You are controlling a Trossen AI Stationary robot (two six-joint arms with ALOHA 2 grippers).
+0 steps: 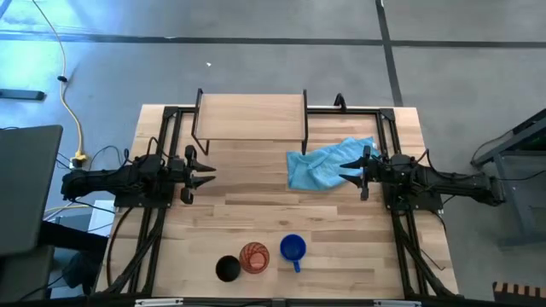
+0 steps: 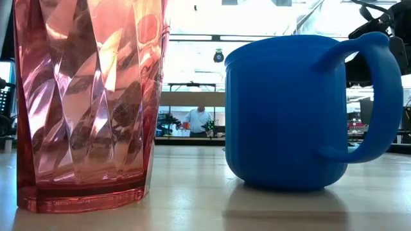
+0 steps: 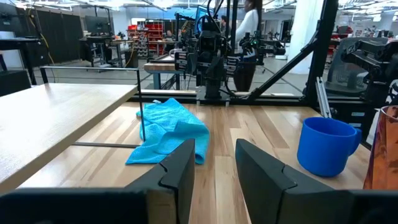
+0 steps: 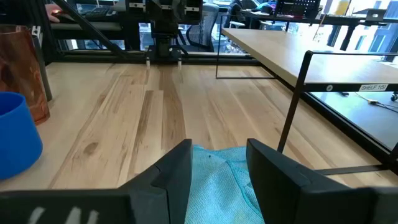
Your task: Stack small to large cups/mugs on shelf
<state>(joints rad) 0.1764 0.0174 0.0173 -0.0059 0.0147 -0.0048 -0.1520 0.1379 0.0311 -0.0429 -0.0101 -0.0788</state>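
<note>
High and right wrist views only: black cup (image 1: 228, 269).

You have a butcher-block table (image 1: 256, 217) of light wood strips as your work surface. At its far edge stands the shelf (image 1: 250, 116), a light wooden board raised on thin black legs, with nothing on its top. Just beside the shelf, toward the right arm's side, a light-blue cloth (image 1: 324, 164) lies crumpled on the tabletop. Along the near edge you have three vessels standing close together in a row: a black cup (image 1: 228, 269), an orange-red tumbler (image 1: 253, 257) touching or nearly touching it, and a blue mug (image 1: 293, 249) with its handle pointing toward the near edge.
</note>
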